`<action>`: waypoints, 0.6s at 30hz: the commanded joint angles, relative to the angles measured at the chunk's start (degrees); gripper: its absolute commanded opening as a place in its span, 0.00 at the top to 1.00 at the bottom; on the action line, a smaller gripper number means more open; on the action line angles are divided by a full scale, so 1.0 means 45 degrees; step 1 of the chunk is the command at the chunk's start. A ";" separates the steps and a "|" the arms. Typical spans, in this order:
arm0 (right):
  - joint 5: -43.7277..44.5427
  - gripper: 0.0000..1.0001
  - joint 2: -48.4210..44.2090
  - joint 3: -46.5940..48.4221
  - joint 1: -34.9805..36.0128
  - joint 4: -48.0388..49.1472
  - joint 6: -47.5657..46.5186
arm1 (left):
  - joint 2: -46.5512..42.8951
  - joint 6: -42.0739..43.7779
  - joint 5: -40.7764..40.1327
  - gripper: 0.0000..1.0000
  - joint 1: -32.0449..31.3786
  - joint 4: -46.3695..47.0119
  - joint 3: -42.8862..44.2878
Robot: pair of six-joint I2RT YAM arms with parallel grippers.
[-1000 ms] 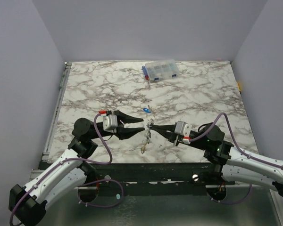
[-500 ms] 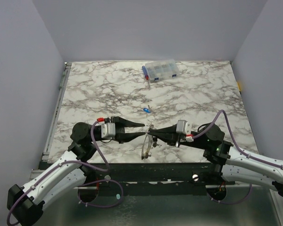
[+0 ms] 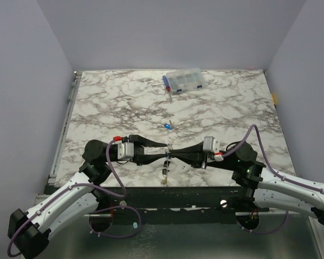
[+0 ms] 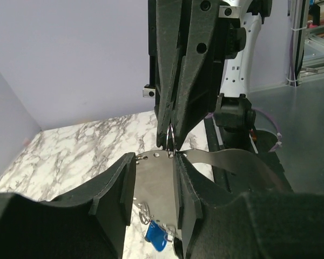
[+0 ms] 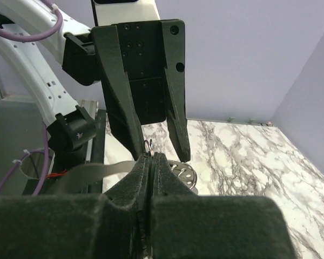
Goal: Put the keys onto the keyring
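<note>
Pinching the keyring (image 5: 149, 144): right claw (image 5: 149, 157), fully closed on it. Ring is thin silver wire, looping just above the tips. Left claw (image 4: 153, 159) sits opposite, tip to tip, a third open, apparently empty. Blue key (image 4: 156, 237) shows below, over the worktop (image 3: 124, 102). Advice: keep the ring steady and approach slowly.

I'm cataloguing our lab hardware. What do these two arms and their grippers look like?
Both the left arm and right arm have white shells dotted with small dark holes, black joints and a looping purple cable. The left gripper and right gripper are black with long tapered fingers.
</note>
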 commanded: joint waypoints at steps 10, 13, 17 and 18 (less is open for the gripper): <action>-0.0416 0.99 0.0588 0.0318 0.0008 0.1412 0.0371 | 0.0000 0.0001 0.0809 0.96 -0.0459 0.0400 -0.0021; -0.0462 1.00 0.0524 0.0253 0.0009 0.1175 0.0395 | -0.0080 -0.0061 0.0717 1.00 -0.0452 0.0400 0.0000; -0.0691 0.99 0.0433 0.0312 0.0008 0.0271 0.0246 | 0.0026 -0.0442 0.0840 1.00 -0.0450 0.0419 0.0096; -0.0735 0.99 0.0405 0.0383 0.0008 -0.0147 0.0157 | 0.0109 -0.0548 0.0931 1.00 -0.0453 0.0419 0.0139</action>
